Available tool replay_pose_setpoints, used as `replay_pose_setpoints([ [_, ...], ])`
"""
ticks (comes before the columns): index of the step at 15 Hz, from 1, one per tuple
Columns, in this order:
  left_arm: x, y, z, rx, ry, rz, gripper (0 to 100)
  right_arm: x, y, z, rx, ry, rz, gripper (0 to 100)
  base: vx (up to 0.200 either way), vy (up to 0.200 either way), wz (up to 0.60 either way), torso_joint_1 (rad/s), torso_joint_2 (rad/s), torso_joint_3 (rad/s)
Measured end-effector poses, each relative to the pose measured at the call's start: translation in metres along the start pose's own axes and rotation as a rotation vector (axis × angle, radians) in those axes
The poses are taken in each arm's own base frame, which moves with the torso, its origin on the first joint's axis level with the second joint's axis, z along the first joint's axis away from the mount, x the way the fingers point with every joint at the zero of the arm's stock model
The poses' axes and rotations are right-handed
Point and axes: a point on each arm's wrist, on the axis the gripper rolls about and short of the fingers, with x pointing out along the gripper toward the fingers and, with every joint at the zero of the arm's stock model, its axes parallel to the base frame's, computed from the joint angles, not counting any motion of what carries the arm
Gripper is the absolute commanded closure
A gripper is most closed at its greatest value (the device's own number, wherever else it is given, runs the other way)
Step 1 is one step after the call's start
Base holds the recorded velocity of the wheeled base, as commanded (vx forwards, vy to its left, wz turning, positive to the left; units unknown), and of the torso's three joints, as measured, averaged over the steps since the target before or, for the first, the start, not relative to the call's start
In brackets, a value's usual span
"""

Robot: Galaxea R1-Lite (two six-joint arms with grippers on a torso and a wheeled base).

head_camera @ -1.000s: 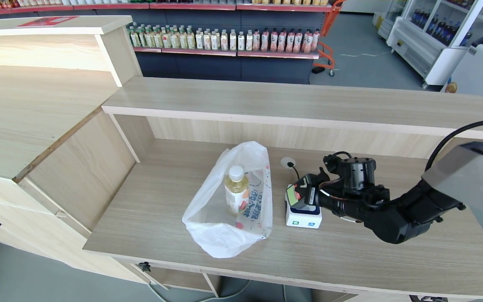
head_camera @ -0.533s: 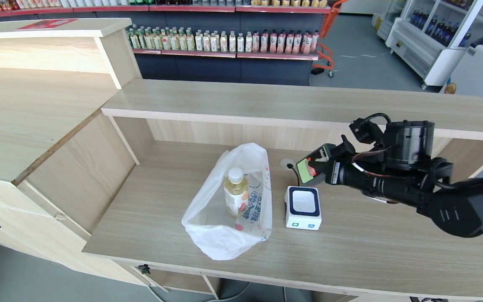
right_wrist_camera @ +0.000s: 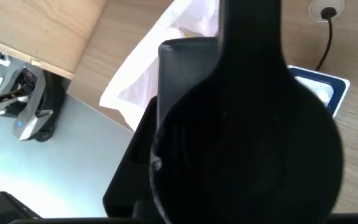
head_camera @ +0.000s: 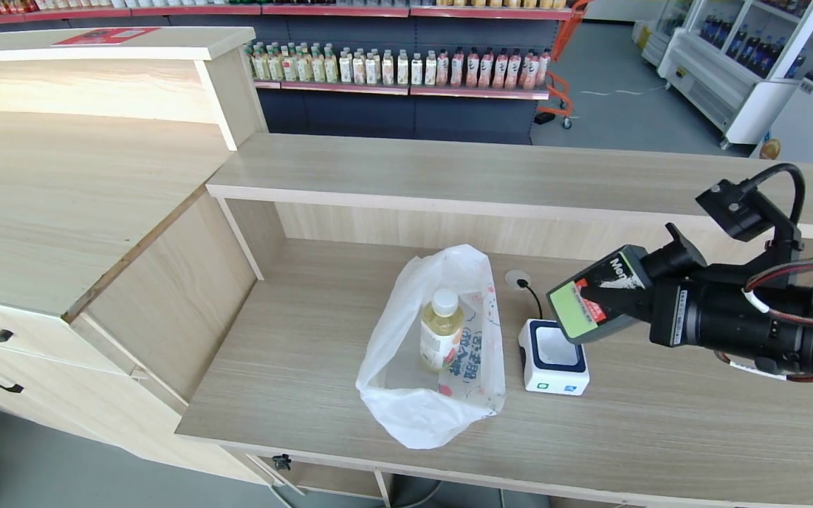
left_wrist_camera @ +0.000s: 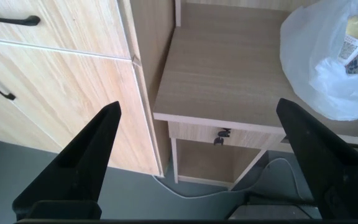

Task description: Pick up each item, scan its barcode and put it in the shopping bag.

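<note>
From the head view, the right pincer (head_camera: 645,293) is clamped on a small dark box (head_camera: 579,310) with a green end face and a red label. It holds the box tilted in the air, just above a white scanner (head_camera: 555,363) that stands on the wooden surface (head_camera: 660,430). Just beside the scanner lies the white shopping bag (head_camera: 413,409), its mouth open, with a bottle (head_camera: 440,337) of yellowish drink upright inside.

In the left wrist view, the left pincer (left_wrist_camera: 194,162) hangs with its fingers (left_wrist_camera: 73,168) wide apart and nothing between them. It is off the near edge of the surface (left_wrist_camera: 229,68), beside the drawers (left_wrist_camera: 48,93). The bag (left_wrist_camera: 334,87) and the bottle (left_wrist_camera: 356,34) show at one corner.

In the right wrist view, the dark box (right_wrist_camera: 185,71) juts out past the arm's black body. Below it are the bag (right_wrist_camera: 145,84) and part of the scanner (right_wrist_camera: 328,87).
</note>
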Motion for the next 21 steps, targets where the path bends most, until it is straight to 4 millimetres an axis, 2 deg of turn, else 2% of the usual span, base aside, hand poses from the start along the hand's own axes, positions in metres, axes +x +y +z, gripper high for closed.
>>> replay_pose_setpoints([
  [3,0.0,0.0,0.0,0.0,0.0,-0.001,0,0.011,0.001,-0.002,0.008,0.04,0.05,100,0.0,0.0,0.0,0.0,0.0,0.0],
  [7,0.0,0.0,0.0,0.0,0.0,0.0,0,0.042,0.008,-0.009,0.002,0.077,0.126,100,0.0,0.0,0.0,0.0,0.0,0.0],
  [10,0.0,0.0,0.0,0.0,0.0,-0.001,0,0.072,0.004,-0.035,-0.051,0.092,0.14,100,0.0,0.0,0.0,0.0,0.0,0.0],
  [16,0.0,0.0,0.0,0.0,0.0,-0.001,0,0.108,-0.009,-0.088,-0.238,0.211,0.146,100,0.0,0.0,0.0,0.0,0.0,0.0],
  [21,0.0,0.0,0.0,0.0,0.0,-0.001,0,0.136,-0.006,-0.109,-0.326,0.204,0.195,100,0.0,0.0,0.0,0.0,0.0,0.0],
])
